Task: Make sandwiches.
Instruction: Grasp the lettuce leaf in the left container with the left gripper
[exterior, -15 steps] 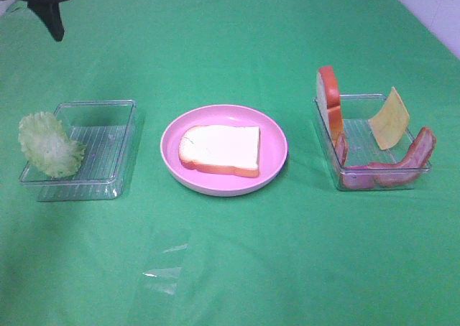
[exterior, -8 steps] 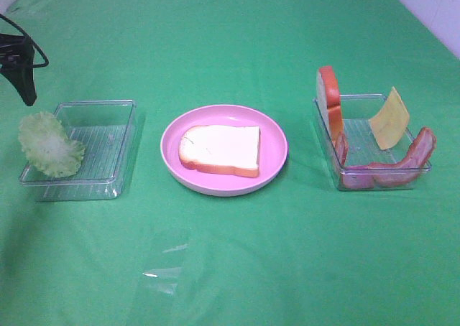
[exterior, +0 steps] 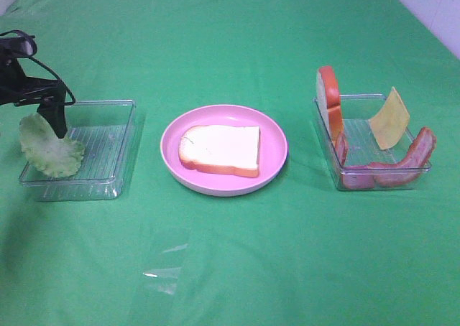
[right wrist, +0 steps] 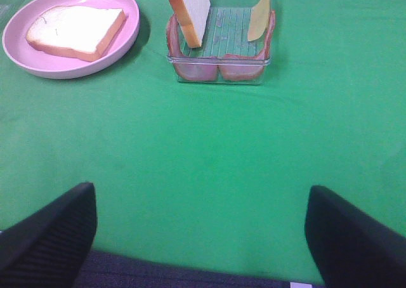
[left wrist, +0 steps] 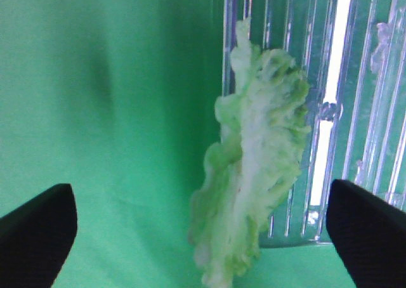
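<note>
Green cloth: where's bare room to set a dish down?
Bare: the wide front strip before the pink plate, save one clear plastic scrap, and the back stretch behind it. Crowded: the right tray, and the left tray's end where the claw straddles the lettuce.

My high camera looks down at a slant over the whole green-cloth surface point(exterior: 302, 268). My left wrist camera sits close over the pale green lettuce leaf point(left wrist: 254, 174), which lies between the fingertips of the left claw point(left wrist: 203, 234); the high view shares that leaf. My right wrist camera hangs farther back, facing the right tray ahead of the right claw point(right wrist: 202, 237), and the high view shares that too.
</note>
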You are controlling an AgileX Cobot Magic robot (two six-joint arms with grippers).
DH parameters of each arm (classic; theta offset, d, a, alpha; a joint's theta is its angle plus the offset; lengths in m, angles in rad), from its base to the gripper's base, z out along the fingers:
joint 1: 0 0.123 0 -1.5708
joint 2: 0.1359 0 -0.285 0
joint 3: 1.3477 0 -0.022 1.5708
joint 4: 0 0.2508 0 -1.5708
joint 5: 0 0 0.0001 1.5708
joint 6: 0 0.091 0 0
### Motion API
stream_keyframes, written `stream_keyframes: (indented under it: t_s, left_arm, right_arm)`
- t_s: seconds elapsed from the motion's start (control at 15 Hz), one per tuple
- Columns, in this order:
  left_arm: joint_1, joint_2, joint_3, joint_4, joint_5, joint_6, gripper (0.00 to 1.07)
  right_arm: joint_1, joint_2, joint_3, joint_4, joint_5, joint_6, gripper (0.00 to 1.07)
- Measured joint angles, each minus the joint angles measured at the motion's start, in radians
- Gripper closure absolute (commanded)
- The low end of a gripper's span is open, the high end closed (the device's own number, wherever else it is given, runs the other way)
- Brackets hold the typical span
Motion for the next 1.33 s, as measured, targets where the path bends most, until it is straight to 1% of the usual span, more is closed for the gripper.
stream_keyframes:
  t_s: [0.07,0.2,0.27,0.33,0.4,0.47,0.6,0.67,1.13,1.33]
  left_arm:
    - [0.000,0.004,0.000,-0.010,-0.016,0.014,0.07]
    - [0.000,0.004,0.000,-0.024,-0.041,0.024,0.10]
    - [0.000,0.004,0.000,-0.025,-0.046,0.026,0.15]
    - [0.000,0.004,0.000,-0.025,-0.050,0.026,0.30]
    - [0.000,0.004,0.000,-0.028,-0.050,0.026,0.42]
    - [0.000,0.004,0.000,-0.032,-0.050,0.026,0.49]
    - [0.000,0.004,0.000,-0.036,-0.050,0.026,0.84]
    - [0.000,0.004,0.000,-0.043,-0.050,0.026,1.07]
    - [0.000,0.004,0.000,-0.057,-0.050,0.027,1.07]
    - [0.000,-0.005,-0.026,-0.111,-0.035,0.027,1.07]
  right_arm:
    - [0.000,0.000,0.000,0.000,0.000,0.000,0.20]
    - [0.000,0.000,0.000,0.000,0.000,0.000,0.20]
    - [0.000,0.000,0.000,0.000,0.000,0.000,0.20]
    - [0.000,0.000,0.000,0.000,0.000,0.000,0.20]
    - [0.000,0.000,0.000,0.000,0.000,0.000,0.20]
    - [0.000,0.000,0.000,0.000,0.000,0.000,0.20]
    - [0.000,0.000,0.000,0.000,0.000,0.000,0.20]
    - [0.000,0.000,0.000,0.000,0.000,0.000,0.20]
    - [0.000,0.000,0.000,0.000,0.000,0.000,0.20]
    - [0.000,0.000,0.000,0.000,0.000,0.000,0.20]
